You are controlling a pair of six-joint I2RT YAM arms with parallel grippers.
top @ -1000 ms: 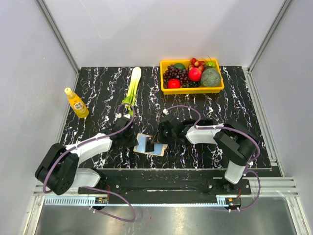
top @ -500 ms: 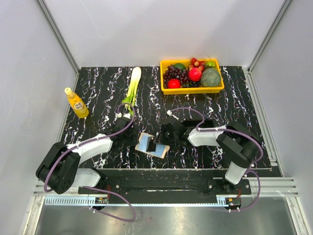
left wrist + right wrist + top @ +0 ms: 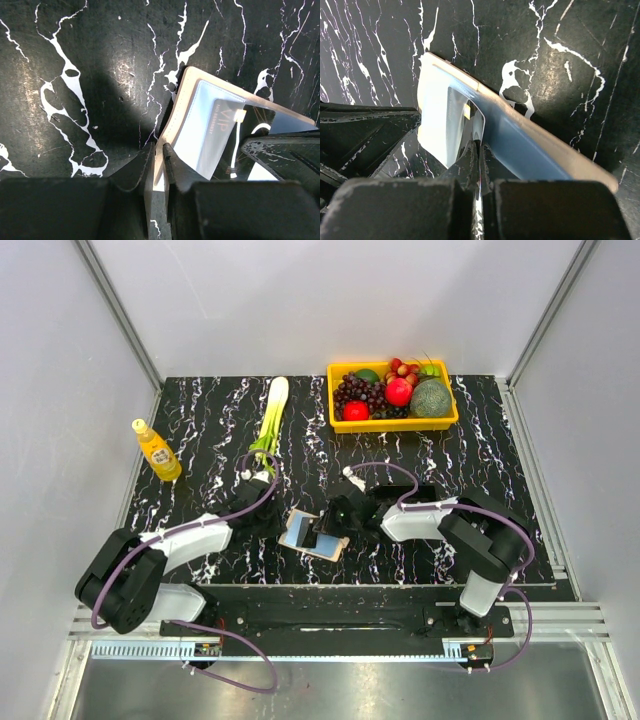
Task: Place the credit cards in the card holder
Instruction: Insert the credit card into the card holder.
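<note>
The open beige folding card holder [image 3: 305,532], near-centre on the black marbled desk [image 3: 200,430], is pinched by the nearly closed left pincer [image 3: 159,150], while a dark glossy card [image 3: 227,125], clamped in the right pincer [image 3: 479,147], is only partly pocketed.

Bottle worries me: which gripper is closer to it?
Left. The left gripper holds the wallet edge toward the bottle; the right gripper, with a card, is across the wallet, farther.

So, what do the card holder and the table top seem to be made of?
Card holder: likely faux leather, matte beige rim; inner panel glossy light blue, probably plastic. Table top: black with white veins, reflective; marble or printed laminate, unclear.
</note>
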